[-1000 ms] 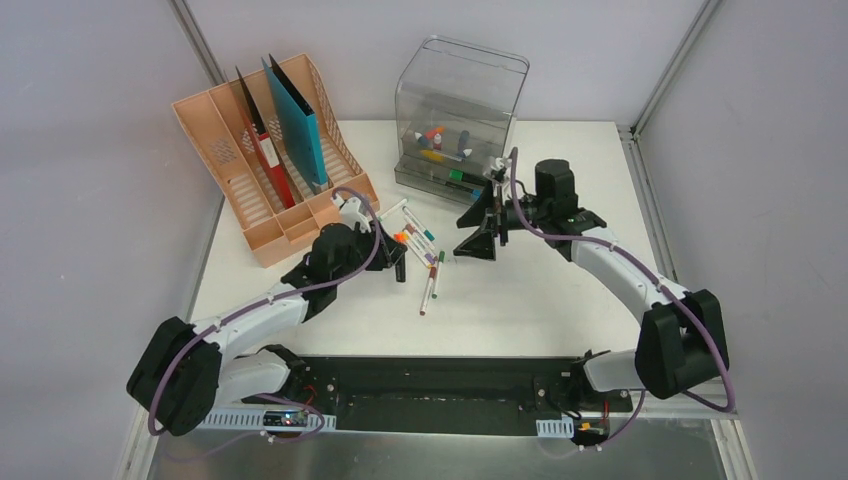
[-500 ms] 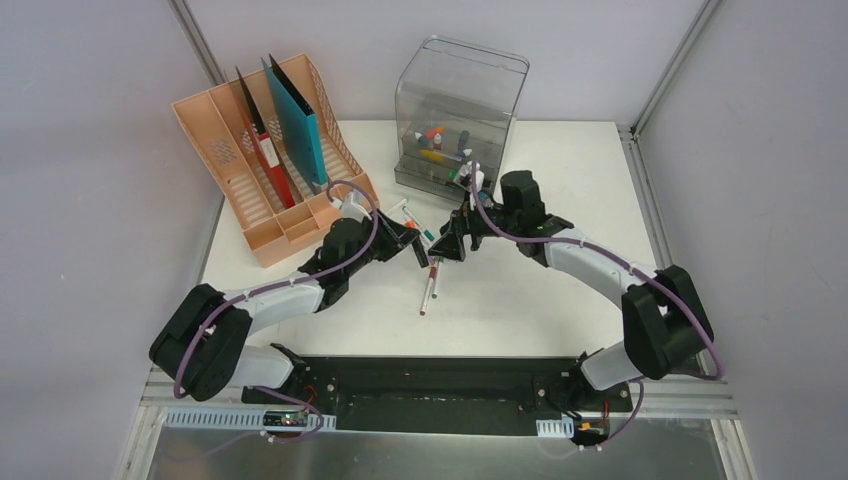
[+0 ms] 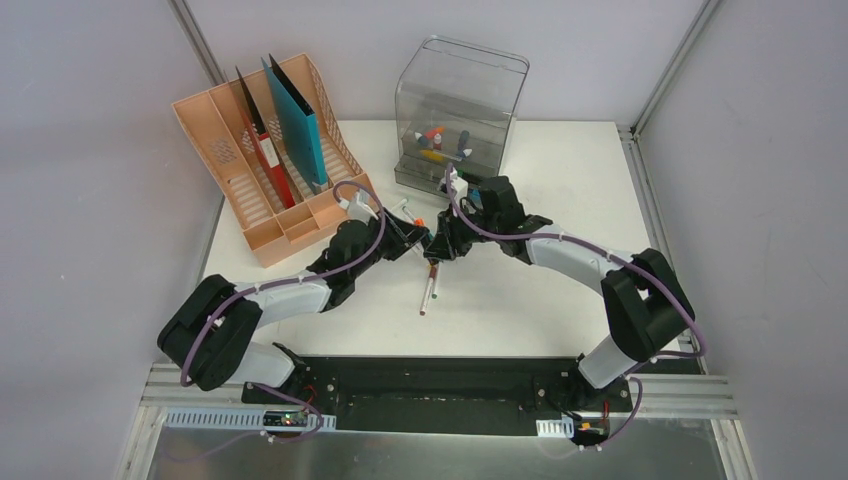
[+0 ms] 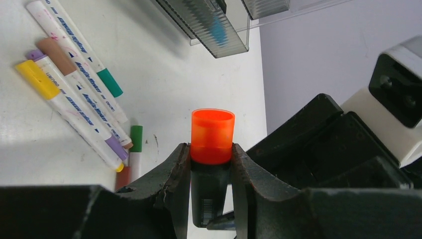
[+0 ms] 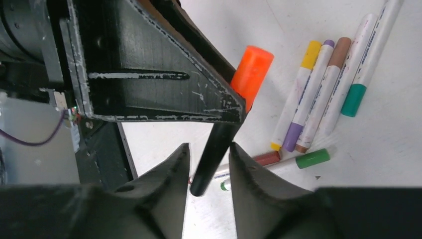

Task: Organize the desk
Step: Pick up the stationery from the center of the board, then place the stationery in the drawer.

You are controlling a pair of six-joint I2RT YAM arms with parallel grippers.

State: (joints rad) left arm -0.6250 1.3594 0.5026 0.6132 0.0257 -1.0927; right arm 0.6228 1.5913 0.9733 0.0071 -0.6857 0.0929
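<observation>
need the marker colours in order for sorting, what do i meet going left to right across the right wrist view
orange-capped marker → yellow marker → purple marker → brown marker → teal-capped marker

Left gripper and right gripper tip to tip, middle of the desk.
Orange-capped marker sits between them; loose markers on the near side, peach file rack far left, clear box just behind.

Large flat white rectangular desk, level, black rail along its near edge, aluminium frame around.
</observation>
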